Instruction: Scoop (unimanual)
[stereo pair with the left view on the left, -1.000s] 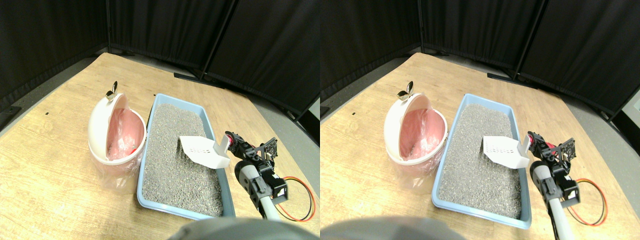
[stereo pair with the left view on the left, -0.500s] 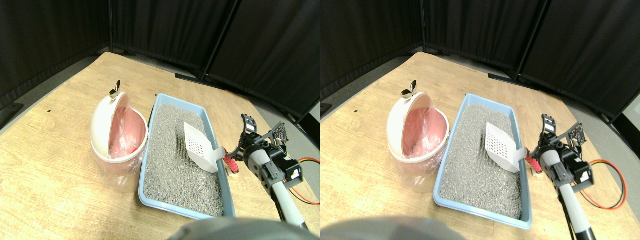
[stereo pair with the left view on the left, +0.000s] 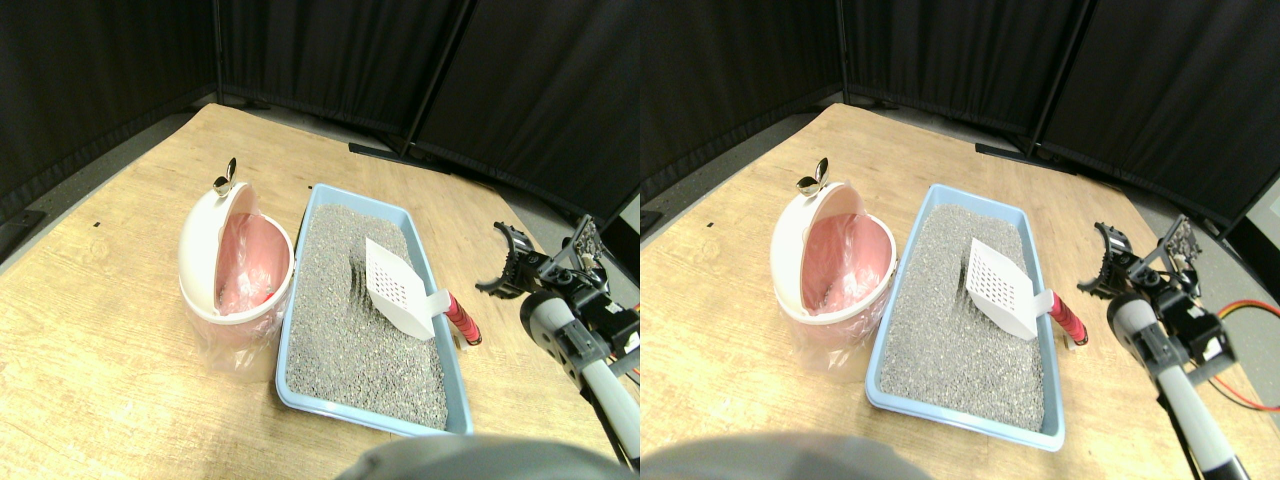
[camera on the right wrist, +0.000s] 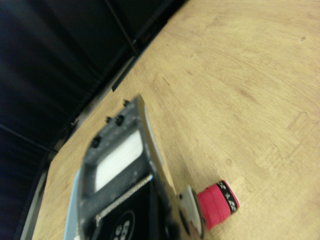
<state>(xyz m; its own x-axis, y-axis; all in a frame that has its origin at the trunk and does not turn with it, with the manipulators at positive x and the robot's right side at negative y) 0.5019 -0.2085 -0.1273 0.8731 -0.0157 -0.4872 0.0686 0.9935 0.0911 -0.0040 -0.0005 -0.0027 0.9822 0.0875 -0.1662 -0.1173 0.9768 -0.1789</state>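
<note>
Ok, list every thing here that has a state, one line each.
Gripper: open, empty, raised right of the tray, clear of the scoop.
Scoop: released, blade lying on the litter, red handle sticking out over the tray's right rim.
Tray: filled with grey litter, furrowed by the scoop.
Bin: lid swung open, pink bag inside.

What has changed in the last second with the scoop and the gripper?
The gripper let go of the white scoop and drew back to the right, off the blue litter tray. The scoop now rests in the litter, its red handle over the tray's rim. The bin stayed put.
</note>
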